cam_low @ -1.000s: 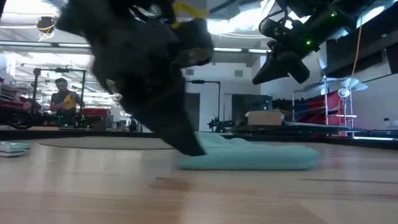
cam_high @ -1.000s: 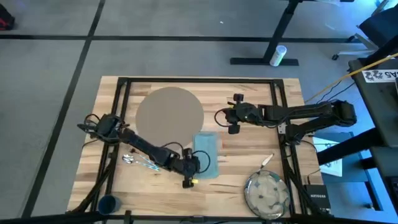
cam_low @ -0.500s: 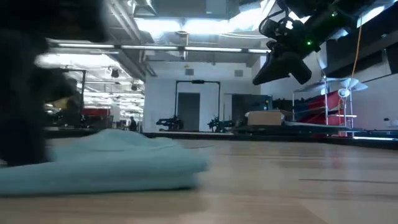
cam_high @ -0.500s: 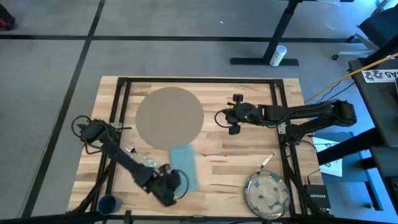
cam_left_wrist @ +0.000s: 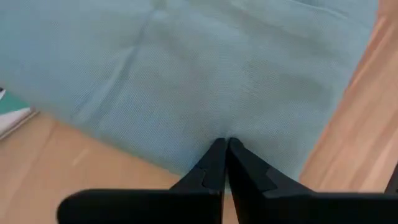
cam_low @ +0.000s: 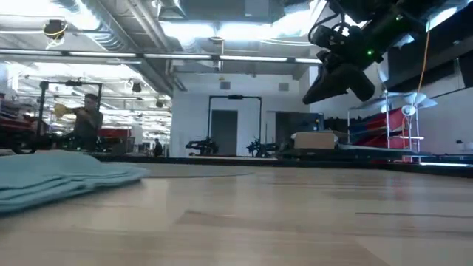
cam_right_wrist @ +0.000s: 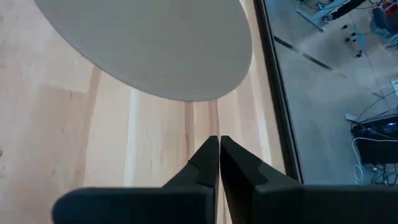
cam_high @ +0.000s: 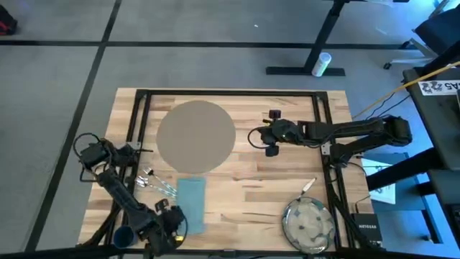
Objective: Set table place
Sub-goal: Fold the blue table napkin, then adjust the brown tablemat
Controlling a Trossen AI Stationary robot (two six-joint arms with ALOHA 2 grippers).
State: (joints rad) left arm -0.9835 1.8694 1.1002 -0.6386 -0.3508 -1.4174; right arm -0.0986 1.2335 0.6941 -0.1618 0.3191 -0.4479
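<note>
Two arms work over the wooden table (cam_high: pixel 287 191), and the napkin (cam_high: pixel 190 205) lies at the lower left of the high view.
The left gripper (cam_left_wrist: pixel 225 144) is pinched on the napkin's edge. The right gripper (cam_right_wrist: pixel 219 140), closed and empty, hangs beside the round placemat (cam_high: pixel 196 135). The plate (cam_high: pixel 309 223) sits at the lower right.

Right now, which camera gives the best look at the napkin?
The high view: the whole napkin lies flat below the placemat. The left wrist view fills with its cloth, pinched by the left gripper. The low view catches one edge; the right wrist view shows none.
</note>
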